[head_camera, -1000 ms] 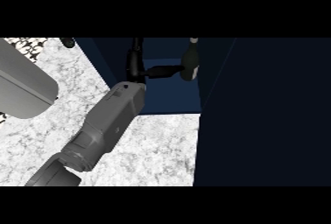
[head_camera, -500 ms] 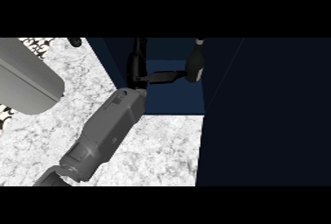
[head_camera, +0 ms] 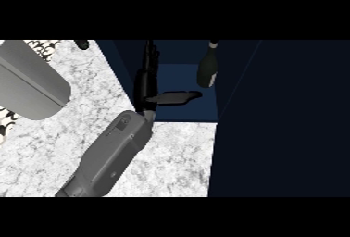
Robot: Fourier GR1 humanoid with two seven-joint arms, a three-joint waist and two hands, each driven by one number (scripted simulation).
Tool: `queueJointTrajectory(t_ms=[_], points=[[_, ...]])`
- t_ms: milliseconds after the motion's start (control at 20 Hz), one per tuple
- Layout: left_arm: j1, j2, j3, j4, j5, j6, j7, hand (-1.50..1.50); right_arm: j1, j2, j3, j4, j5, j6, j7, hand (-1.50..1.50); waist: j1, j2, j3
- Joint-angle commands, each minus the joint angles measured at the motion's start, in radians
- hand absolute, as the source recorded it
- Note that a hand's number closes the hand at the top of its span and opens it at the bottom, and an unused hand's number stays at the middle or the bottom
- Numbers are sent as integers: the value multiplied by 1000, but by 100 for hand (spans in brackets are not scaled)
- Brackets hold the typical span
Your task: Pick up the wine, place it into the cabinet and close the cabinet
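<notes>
The dark wine bottle [head_camera: 209,65] stands inside the open dark blue cabinet [head_camera: 184,113], near its right wall. My left hand [head_camera: 146,81] reaches into the cabinet's left side, its fingers straight and pointing away. Its thumb [head_camera: 174,97] sticks out to the right, below the bottle and apart from it. The hand holds nothing. A large grey object stands at the upper left; a small black object shows at the top edge.
A wide dark panel [head_camera: 287,115], which looks like the cabinet's door or side, fills the right of the view. The white marbled counter [head_camera: 178,157] lies in front of the cabinet opening and to its left.
My left hand has drawn back toward me, and the gap between its thumb and the bottle has grown. The bottle stays standing in the cabinet.
</notes>
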Motion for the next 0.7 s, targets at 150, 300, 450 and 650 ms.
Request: queueJointTrajectory(t_ms=[150, 300, 450, 650], points=[[239, 20, -117, -361, -38, 61, 87, -150, 4, -12, 20, -187, -26, -35, 102, -150, 2, 2, 0], [334, 59, -135, -490, -44, 74, 104, -150, -13, 4, 49, -200, -6, -66, 127, -150, -2, 4, -1], [444, 62, -224, -621, -100, 133, 101, -150, 10, -32, 23, -207, -48, -33, 114, -150, -5, 4, 0], [547, 66, -264, -687, -132, 123, 68, -150, -68, -5, 81, -214, 31, -96, 202, -150, -11, 10, -1]])
